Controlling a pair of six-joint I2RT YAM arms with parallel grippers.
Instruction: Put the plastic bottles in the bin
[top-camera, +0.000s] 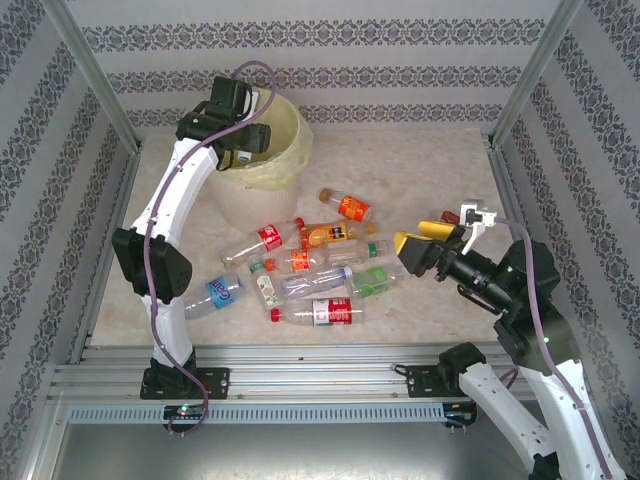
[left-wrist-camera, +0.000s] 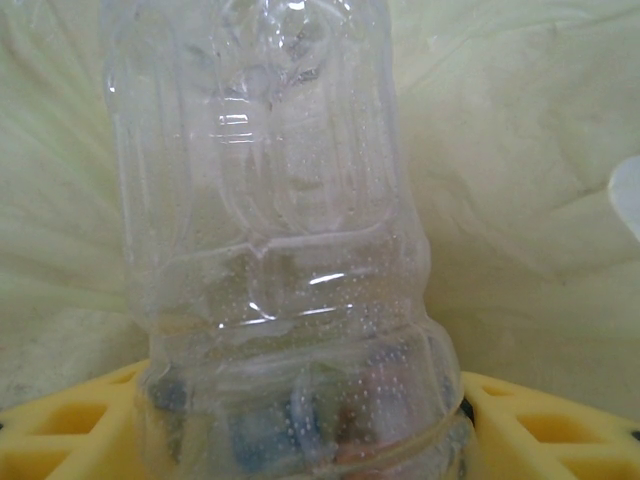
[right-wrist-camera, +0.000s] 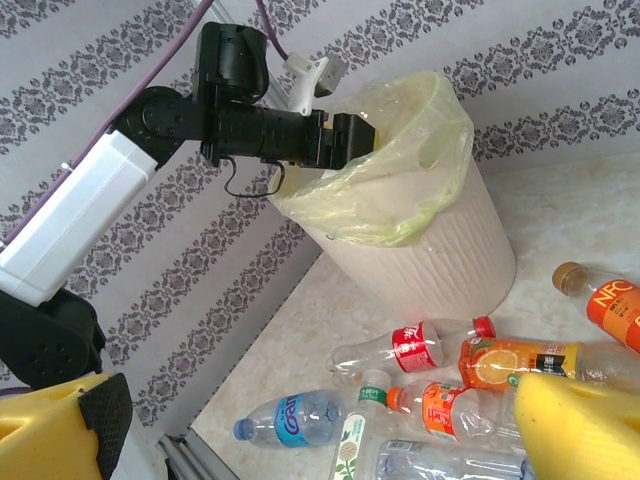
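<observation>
Bottle (left-wrist-camera: 270, 230), clear, clamped in left claw (top-camera: 248, 148), long axis running straight out from the claw into the mouth of the bin (right-wrist-camera: 430, 250), with yellow liner (left-wrist-camera: 520, 150) behind it all round. Bin at 11 o'clock on the surface (top-camera: 430, 170). Probably needs only a release to drop inside. Right claw (top-camera: 428, 235) spread wide, holding nothing, at 3 o'clock of the heap of bottles (top-camera: 310, 265) mid-surface, nearer to it than the left.

Bin (top-camera: 290, 140) upper left of frame; plastic bottles (top-camera: 320, 262) clustered centre, lower right of it; one bottle (left-wrist-camera: 270, 250) in left gripper (top-camera: 245, 155) over bin.
</observation>
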